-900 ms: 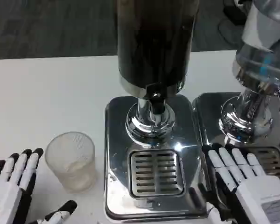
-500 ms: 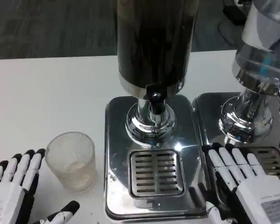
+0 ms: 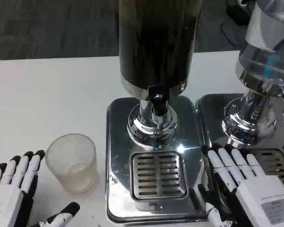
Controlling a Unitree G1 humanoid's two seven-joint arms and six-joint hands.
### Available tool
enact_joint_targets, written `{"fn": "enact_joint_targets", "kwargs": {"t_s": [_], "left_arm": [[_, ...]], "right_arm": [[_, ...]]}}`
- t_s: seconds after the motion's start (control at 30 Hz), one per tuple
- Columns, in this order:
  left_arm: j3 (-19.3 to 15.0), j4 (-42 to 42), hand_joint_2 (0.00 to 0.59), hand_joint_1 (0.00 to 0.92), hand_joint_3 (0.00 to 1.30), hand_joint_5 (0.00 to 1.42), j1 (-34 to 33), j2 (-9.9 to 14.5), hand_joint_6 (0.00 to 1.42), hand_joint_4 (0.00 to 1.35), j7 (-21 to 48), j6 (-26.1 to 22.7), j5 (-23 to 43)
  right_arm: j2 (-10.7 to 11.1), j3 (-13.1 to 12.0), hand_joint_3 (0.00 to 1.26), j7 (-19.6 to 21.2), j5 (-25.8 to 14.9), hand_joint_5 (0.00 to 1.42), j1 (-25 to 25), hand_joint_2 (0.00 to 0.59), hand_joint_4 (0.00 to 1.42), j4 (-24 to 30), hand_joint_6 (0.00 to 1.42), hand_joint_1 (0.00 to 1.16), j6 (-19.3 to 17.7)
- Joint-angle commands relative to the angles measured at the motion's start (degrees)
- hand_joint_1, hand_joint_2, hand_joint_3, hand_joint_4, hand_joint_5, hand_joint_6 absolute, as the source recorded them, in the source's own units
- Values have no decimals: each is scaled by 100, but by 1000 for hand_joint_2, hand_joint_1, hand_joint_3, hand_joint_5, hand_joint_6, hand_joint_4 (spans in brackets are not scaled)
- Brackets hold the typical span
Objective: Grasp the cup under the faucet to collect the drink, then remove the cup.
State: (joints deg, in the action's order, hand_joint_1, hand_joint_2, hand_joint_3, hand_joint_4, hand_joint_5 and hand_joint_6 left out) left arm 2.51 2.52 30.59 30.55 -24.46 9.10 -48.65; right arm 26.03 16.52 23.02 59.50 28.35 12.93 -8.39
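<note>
**Hands edge in, cup not yet grasped**

The table [image 3: 47,94] carries a dark dispenser [image 3: 156,47] on a chrome base [image 3: 118,142] near its back edge, with a second, clear dispenser [image 3: 265,61] toward the right edge. The right hand [image 3: 246,189], fingers spread and holding nothing, has slid a little left over the seam between the two bases since a moment ago. The left hand [image 3: 14,194] sits at the front-left corner, open and empty, shifted only slightly. The cup [image 3: 72,163] stands just left of the base, beside the left fingers but apart from them (not under the faucet [image 3: 156,100]). The drip grate [image 3: 158,175] is bare, so grasping is probably the step in hand
</note>
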Motion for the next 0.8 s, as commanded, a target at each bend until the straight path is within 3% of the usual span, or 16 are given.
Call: {"fn": "enact_joint_targets", "kwargs": {"t_s": [0.03, 0.23, 0.6, 0.8], "left_arm": [[-94, -163, 113, 0, 0, 0, -41, -11, 0, 0, -269, 190, 163], [-283, -693, 68, 0, 0, 0, -269, -19, 0, 0, -673, 763, 617], [-495, -1431, 42, 0, 0, 0, -624, 94, 0, 0, -668, 1398, 1077], [-501, -2440, 13, 0, 0, 16, -1107, 138, 0, 0, -616, 2440, 1677]], "right_arm": [[-38, 6, 0, -3, 49, 0, 5, 538, 0, -2, 0, 26, 63], [-166, 95, 0, 50, 176, 0, -59, 538, 0, -79, 0, 22, 153], [-438, 322, 0, 352, 313, 0, -210, 538, 0, -429, 0, 18, 313], [-551, 439, 0, 428, 380, 0, -361, 538, 0, -578, 0, 16, 439]]}}
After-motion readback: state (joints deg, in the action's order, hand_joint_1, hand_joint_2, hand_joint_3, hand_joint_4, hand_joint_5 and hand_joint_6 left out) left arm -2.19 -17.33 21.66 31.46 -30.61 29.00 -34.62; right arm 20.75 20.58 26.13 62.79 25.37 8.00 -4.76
